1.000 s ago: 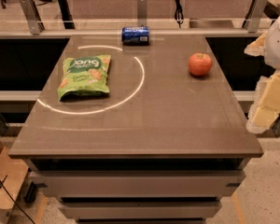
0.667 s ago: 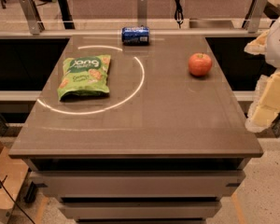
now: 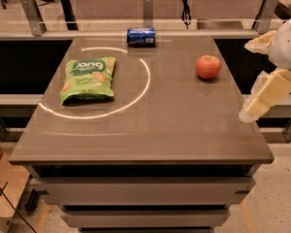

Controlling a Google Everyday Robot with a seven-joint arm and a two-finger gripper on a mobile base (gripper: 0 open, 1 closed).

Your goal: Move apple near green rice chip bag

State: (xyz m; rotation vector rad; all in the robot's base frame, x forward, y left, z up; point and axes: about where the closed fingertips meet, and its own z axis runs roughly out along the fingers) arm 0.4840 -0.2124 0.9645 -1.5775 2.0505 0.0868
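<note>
Claw: cream-coloured claw (image 3: pixel 254 107) is hanging just off the right edge of the surface, tilting down-left; open.
Apple: small round red-orange apple (image 3: pixel 208 66) is sitting on the right rear part of the grey-brown flat surface (image 3: pixel 160 125), left of and farther back than the claw, not touching it.
Bag: flat bright green rice chip bag (image 3: pixel 88 79) is lying on the left side, well apart from the apple.
Can: small blue can (image 3: pixel 141 36) is lying at the rear edge.
</note>
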